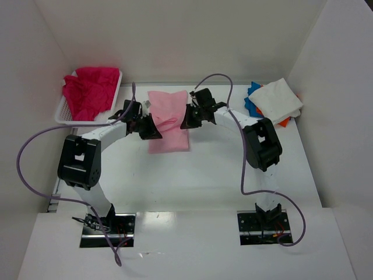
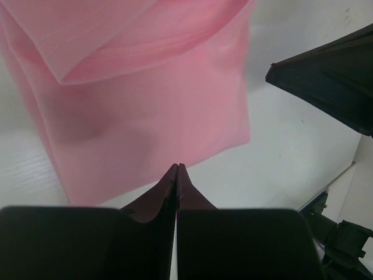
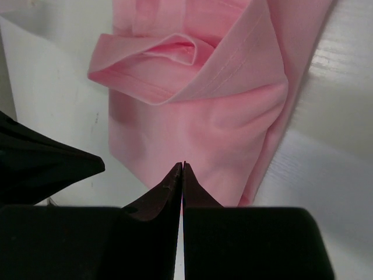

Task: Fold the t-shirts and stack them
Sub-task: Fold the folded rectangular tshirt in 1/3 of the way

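A light pink t-shirt (image 1: 168, 122) lies folded into a narrow strip at the table's middle, with a loose curled fold halfway along it. My left gripper (image 1: 152, 129) is at its left edge and my right gripper (image 1: 187, 119) is at its right edge. Both are shut. In the left wrist view the shut tips (image 2: 177, 167) meet the edge of the pink shirt (image 2: 151, 111). In the right wrist view the shut tips (image 3: 183, 165) are over the pink shirt (image 3: 198, 128), below a curled hem flap. I see no cloth between either pair of jaws.
A white lattice basket (image 1: 63, 111) at the back left holds a crumpled magenta-red shirt (image 1: 88, 90). At the back right a folded white shirt (image 1: 278, 99) lies on a blue one (image 1: 251, 100) and an orange one (image 1: 284, 122). White walls close in three sides.
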{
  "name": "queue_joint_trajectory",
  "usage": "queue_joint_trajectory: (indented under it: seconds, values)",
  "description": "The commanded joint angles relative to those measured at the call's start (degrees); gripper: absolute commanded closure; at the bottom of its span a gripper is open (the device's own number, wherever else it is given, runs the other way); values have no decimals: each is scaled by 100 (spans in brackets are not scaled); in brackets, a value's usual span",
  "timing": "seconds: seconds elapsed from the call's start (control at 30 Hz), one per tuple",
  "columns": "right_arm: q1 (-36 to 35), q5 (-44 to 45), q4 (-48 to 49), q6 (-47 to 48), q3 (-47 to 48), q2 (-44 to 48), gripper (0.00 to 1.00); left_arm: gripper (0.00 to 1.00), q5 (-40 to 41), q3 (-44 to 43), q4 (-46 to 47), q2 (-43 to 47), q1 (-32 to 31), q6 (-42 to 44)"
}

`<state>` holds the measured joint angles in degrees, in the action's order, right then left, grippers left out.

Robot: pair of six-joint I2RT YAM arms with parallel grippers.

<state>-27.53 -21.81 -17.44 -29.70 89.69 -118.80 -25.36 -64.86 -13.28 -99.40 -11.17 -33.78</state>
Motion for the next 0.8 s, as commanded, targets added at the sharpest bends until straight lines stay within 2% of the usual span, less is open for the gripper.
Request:
queue_joint_trajectory:
  seconds: [0.0, 0.3, 0.57, 0.7, 0.77]
  values:
    - [11, -77, 197, 26, 309, -362, 95, 99, -13, 18, 334, -260, 44, -111]
    - [-42, -77, -153, 96, 1312, -1195, 93, 97, 445, -693, 273, -1190, 44, 46]
    - [-42, 46, -321, 96, 2138, -1636, 89, 91, 689, -1430, 273, -1747, 97, 47]
    - [59, 46, -502, 96, 2609, -1941, 89, 83, 958, -1573, 494, -1820, 211, 47]
    - [63, 46, -506, 47, 2741, -2016, 89, 74, 1105, -1621, 620, -1868, 264, 47]
